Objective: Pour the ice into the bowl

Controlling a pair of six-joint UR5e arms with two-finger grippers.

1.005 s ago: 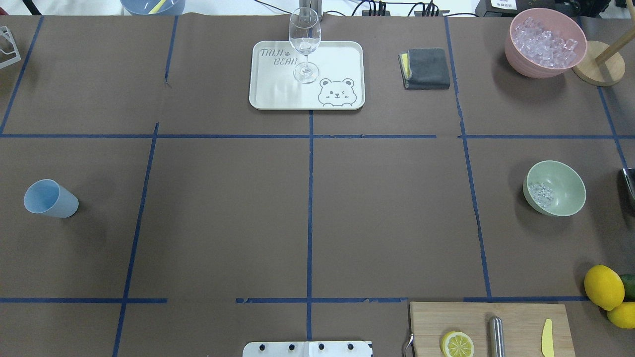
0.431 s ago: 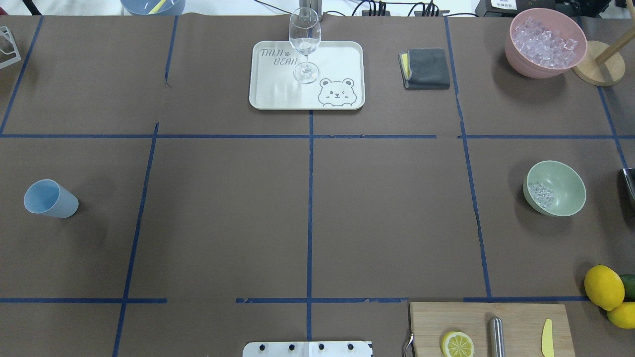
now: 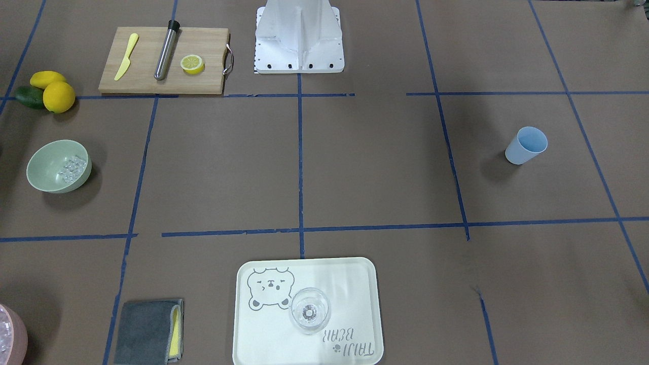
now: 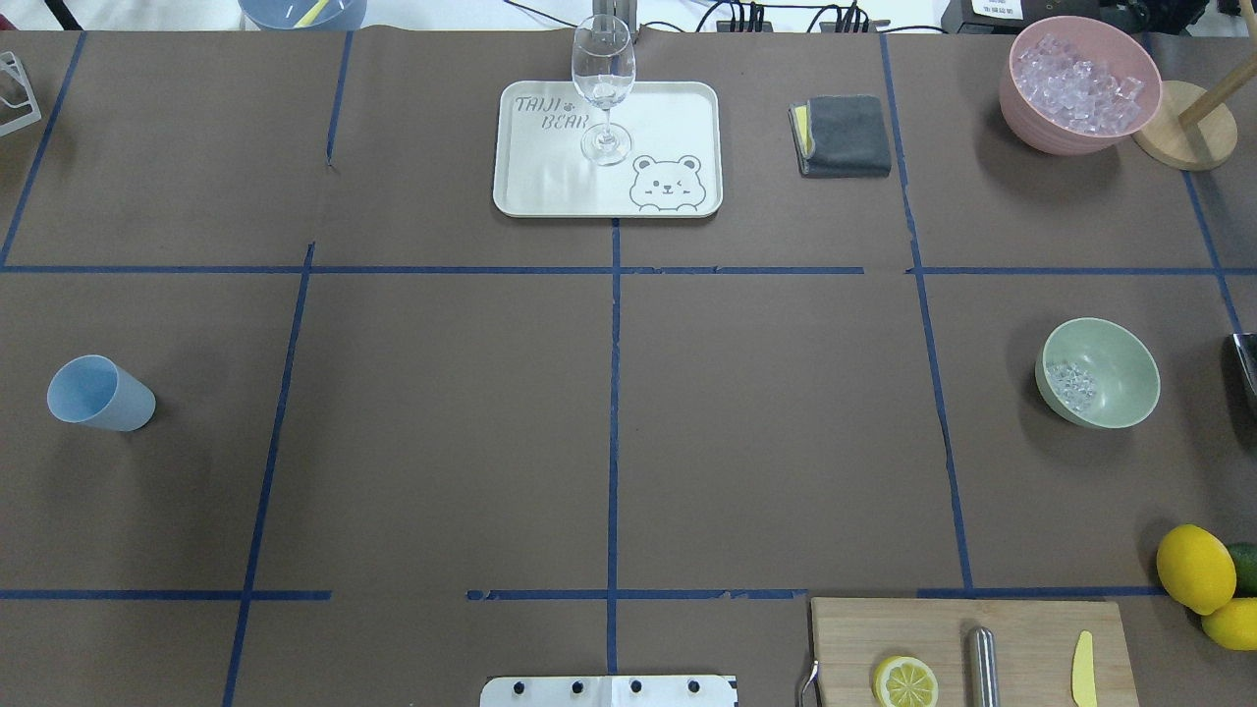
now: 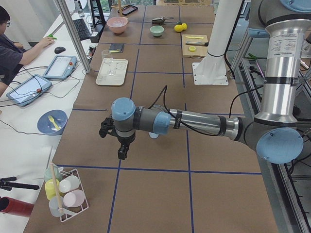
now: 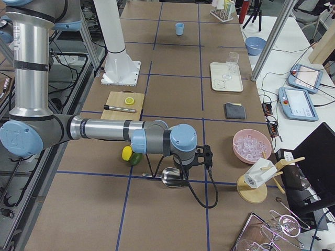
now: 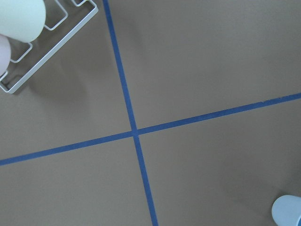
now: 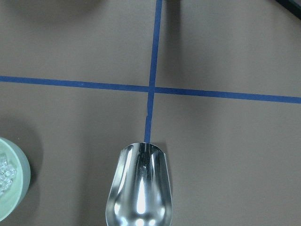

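The sage-green bowl (image 4: 1120, 365) stands at 3 o'clock on the table in the overhead view. A small cluster of clear ice cubes (image 4: 1070, 385) lies inside it against the 9 o'clock wall. At 3 o'clock from the bowl, a sliver of a metal scoop (image 4: 1245, 358) is cut off by the frame edge.

The right wrist view shows the scoop's shiny hollow at 6 o'clock with its handle out of frame. The bowl is clipped there at 8 o'clock.

Only the exterior right view shows the right gripper (image 6: 184, 177). It hangs down just over the scoop, but I cannot tell how far its jaws are apart; they do not hold the handle.

The left gripper (image 5: 120, 154) shows only in the exterior left view, and its opening is equally unreadable.

A pink bowl (image 4: 1026, 123) heaped with ice sits at 1 o'clock. A light blue cup (image 4: 98, 395) stands at 9 o'clock.
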